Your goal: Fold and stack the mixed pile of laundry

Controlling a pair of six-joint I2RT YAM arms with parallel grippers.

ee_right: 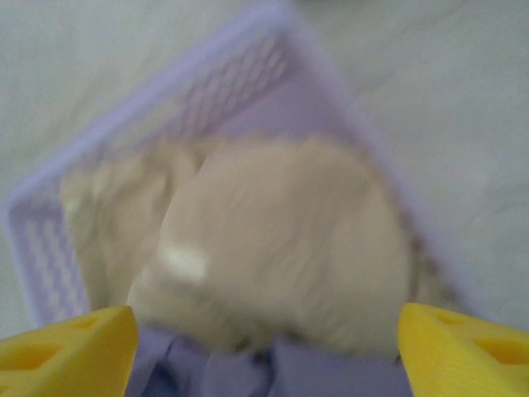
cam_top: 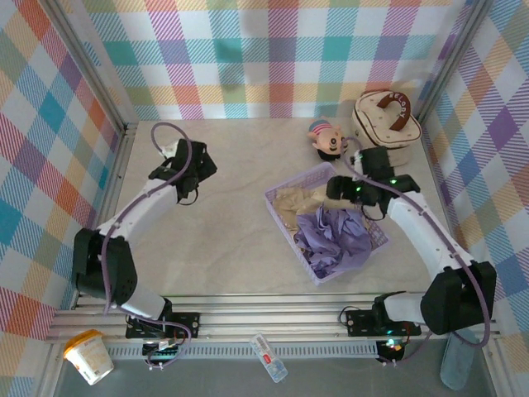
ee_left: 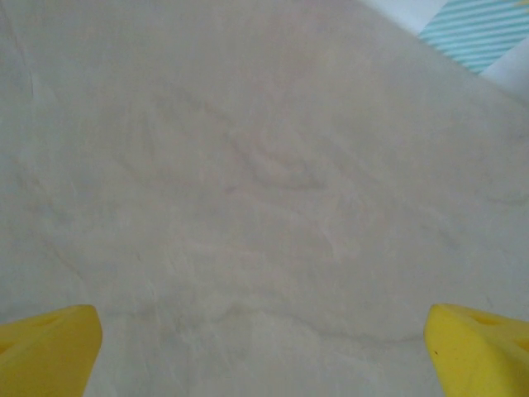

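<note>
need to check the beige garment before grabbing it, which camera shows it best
The right wrist view: the beige garment lies large and close inside the basket, though blurred. The top external view shows it sharper but small, crumpled at the basket's far end beside the purple T-shirt.

The surface (cam_top: pixel 223 240) is a pale beige sheet with faint marbled veins, and most of it is bare. Under the left claw (ee_left: pixel 264 347) it's just plain veined surface from fingertip to fingertip. The lavender basket (cam_top: pixel 289 184) sits right below the right claw (cam_top: pixel 340 192), turned at an angle to the surface's edges. Beyond that claw, toward the back wall, lies a little doll plush (cam_top: pixel 328 139). Just beside the plush, off to the claw's right, is a cream round case (cam_top: pixel 387 124) with a brown handle.
</note>
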